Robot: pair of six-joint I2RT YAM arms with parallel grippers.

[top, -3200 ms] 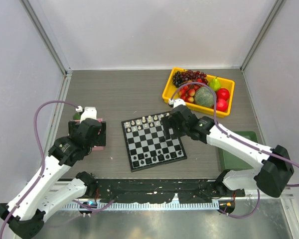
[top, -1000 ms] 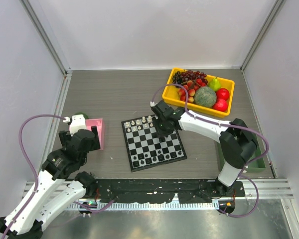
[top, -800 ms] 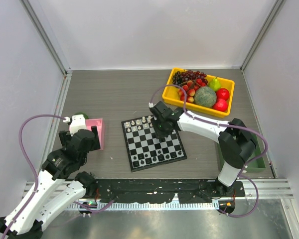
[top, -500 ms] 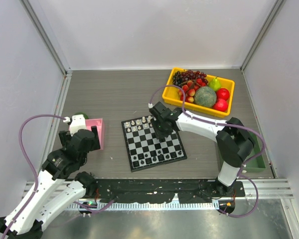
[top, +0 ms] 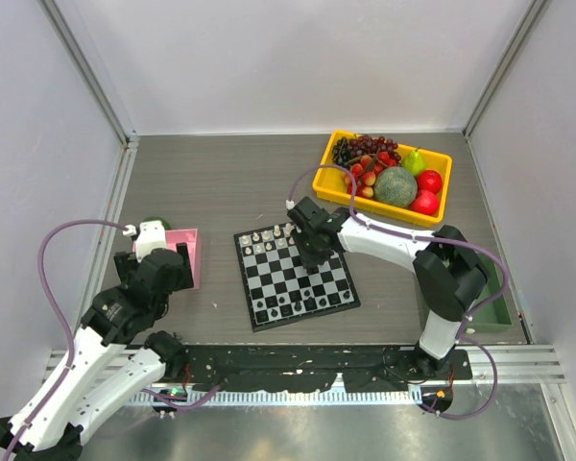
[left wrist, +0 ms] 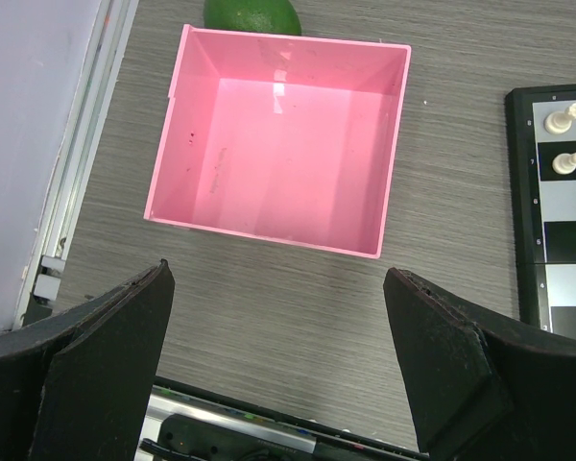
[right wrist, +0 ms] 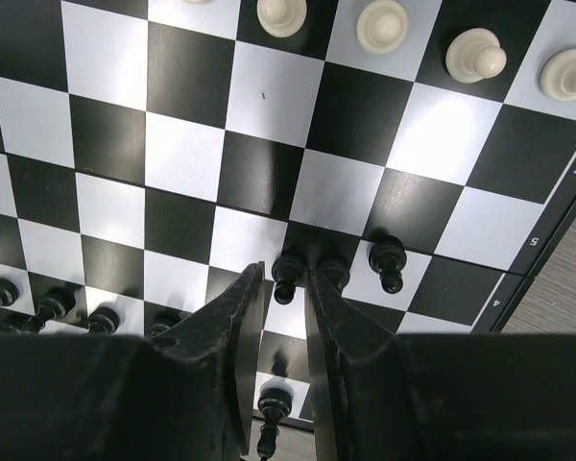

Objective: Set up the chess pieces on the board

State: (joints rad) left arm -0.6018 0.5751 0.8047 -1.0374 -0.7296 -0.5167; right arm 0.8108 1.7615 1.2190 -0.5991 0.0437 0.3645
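Right gripper [right wrist: 283, 279]: jaws narrow around black pawn [right wrist: 286, 274], lower centre, grasp uncertain | Left gripper [left wrist: 276, 279]: released | Tip: lift straight, sparing neighbouring pawn [right wrist: 386, 261].

Pink tray [left wrist: 278, 144], green fruit [left wrist: 252, 14] just beyond it; yellow bin [top: 445, 192] of fruit well apart.

On the table [top: 221, 182], centred, the board [top: 293, 279]. Along its far edge, two rows of pieces [top: 269, 240]; toward its near edge, more pieces [top: 293, 305]. Left of the board, a tray [left wrist: 278, 154], a round fruit [left wrist: 252, 13] just behind its far wall. Above the tray's near side, the left gripper [left wrist: 278, 288]. Behind and right of the board, a fruit bin [top: 319, 181]; at the right edge, another bin [top: 497, 309]. Over the board's right half, the right gripper [right wrist: 283, 288], one piece [right wrist: 286, 269] between its fingertips, two others [right wrist: 387, 264] beside it.
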